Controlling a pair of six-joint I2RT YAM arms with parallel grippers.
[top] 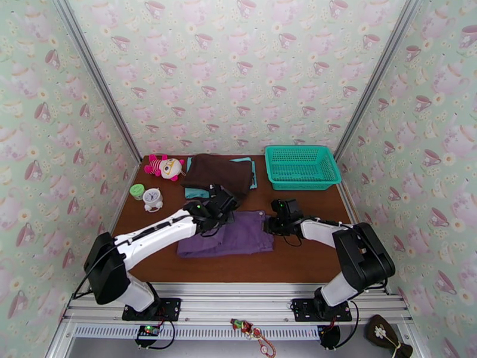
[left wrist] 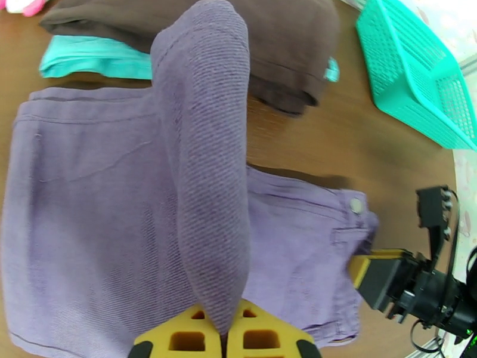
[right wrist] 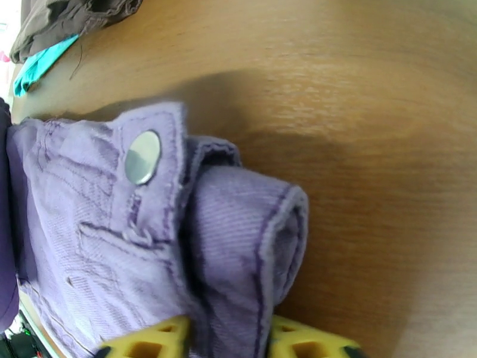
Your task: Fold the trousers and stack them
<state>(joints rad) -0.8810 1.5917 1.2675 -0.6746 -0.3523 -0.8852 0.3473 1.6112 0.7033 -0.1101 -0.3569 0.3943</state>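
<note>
Toward the near edge of the tabletop (top: 298, 267), clamping the folded trousers (top: 226, 237) from both sides: left gripper (left wrist: 223, 335) on a raised fold, right gripper (right wrist: 229, 335) on the buttoned waistband corner; beyond, dark brown garment (top: 217, 171) over teal cloth (top: 194, 193), basket (top: 301, 185) at the far right corner.

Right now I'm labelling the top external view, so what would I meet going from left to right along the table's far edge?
pink plush toy → dark brown garment → teal basket
</note>
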